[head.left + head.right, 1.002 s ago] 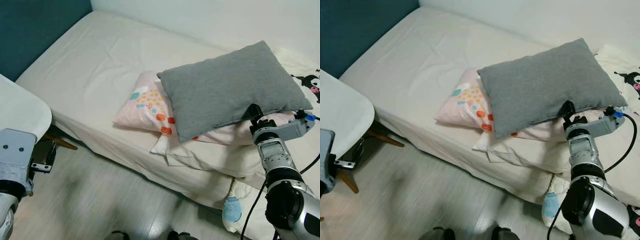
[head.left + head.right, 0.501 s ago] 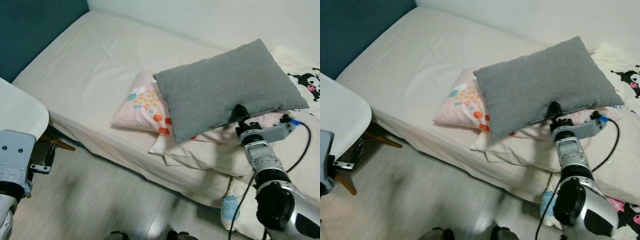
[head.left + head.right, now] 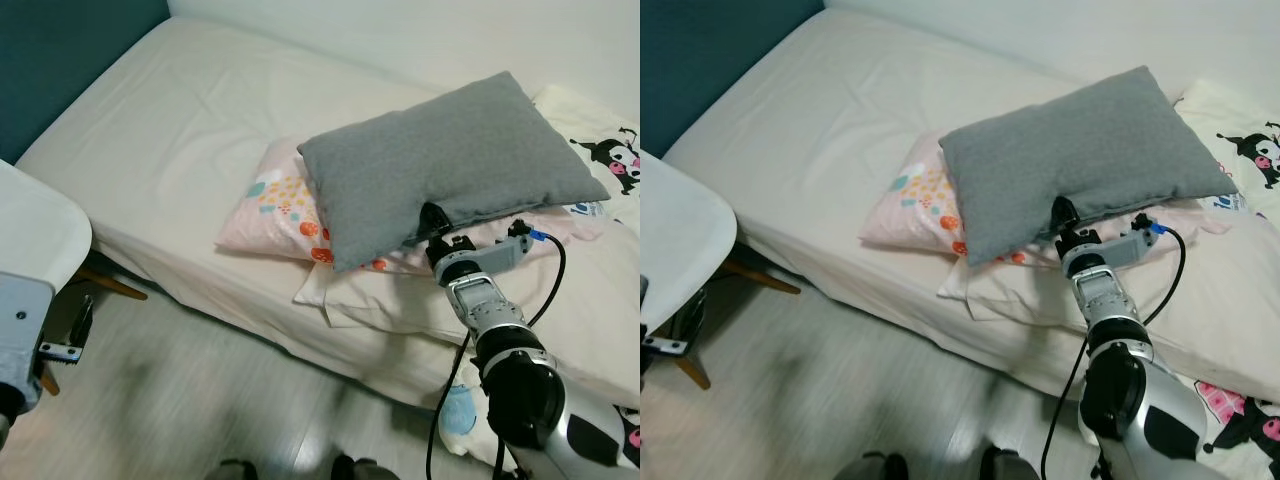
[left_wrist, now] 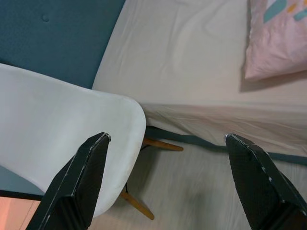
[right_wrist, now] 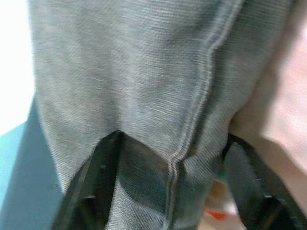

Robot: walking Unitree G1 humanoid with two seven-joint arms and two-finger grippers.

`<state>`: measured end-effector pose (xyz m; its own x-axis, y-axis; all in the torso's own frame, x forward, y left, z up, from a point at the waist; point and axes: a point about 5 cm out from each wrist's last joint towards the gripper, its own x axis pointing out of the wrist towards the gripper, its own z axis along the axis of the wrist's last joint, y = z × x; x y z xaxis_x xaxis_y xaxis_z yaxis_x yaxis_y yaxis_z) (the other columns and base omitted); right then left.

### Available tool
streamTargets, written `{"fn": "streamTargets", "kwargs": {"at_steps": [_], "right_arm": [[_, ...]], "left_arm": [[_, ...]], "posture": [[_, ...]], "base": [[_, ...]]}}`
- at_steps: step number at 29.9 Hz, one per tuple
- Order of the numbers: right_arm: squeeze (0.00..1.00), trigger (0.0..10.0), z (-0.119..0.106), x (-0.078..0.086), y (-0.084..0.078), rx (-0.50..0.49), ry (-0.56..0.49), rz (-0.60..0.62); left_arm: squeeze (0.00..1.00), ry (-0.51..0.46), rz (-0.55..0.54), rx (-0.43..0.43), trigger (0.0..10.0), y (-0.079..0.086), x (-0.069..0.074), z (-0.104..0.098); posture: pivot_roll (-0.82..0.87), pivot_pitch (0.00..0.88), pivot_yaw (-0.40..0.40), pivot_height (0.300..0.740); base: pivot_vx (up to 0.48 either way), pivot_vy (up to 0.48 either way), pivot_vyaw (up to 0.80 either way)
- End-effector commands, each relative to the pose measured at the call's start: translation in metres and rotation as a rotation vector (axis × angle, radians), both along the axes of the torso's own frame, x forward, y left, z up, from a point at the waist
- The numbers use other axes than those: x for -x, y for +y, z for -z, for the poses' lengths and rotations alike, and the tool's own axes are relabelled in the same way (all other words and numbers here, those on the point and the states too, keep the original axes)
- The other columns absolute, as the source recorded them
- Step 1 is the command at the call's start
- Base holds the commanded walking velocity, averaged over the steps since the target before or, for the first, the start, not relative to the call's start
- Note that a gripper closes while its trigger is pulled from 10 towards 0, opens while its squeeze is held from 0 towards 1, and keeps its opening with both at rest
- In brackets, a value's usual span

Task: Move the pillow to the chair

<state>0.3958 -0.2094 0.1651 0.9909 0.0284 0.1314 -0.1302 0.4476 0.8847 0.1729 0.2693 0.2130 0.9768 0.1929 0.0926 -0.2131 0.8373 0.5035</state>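
The right gripper (image 5: 168,191) has pushed in along the soft grey fabric pillow (image 3: 450,165), whose near seam now sits between wide-spread fingers, ready for pinching.

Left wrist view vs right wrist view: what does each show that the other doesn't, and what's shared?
Left wrist: the white chair, the teal wall, the bed's edge, a corner of the pink patterned pillow, and the left end effector open over the floor.

Right wrist: the grey pillow close up, the right end effector straddling its seamed edge.

Shared: two black fingers framing each picture.
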Motion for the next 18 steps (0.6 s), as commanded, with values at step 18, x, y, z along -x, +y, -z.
{"fn": "streamTargets", "kwargs": {"at_steps": [18], "right_arm": [[0.0,0.0,-0.012,0.003,-0.022,0.142,-0.082,0.01]], "left_arm": [[0.0,-0.023,-0.004,0.004,10.0,-0.001,-0.009,-0.004]], "posture": [[0.19,0.282,-0.028,0.74]], "base": [[0.0,0.0,0.0]]}}
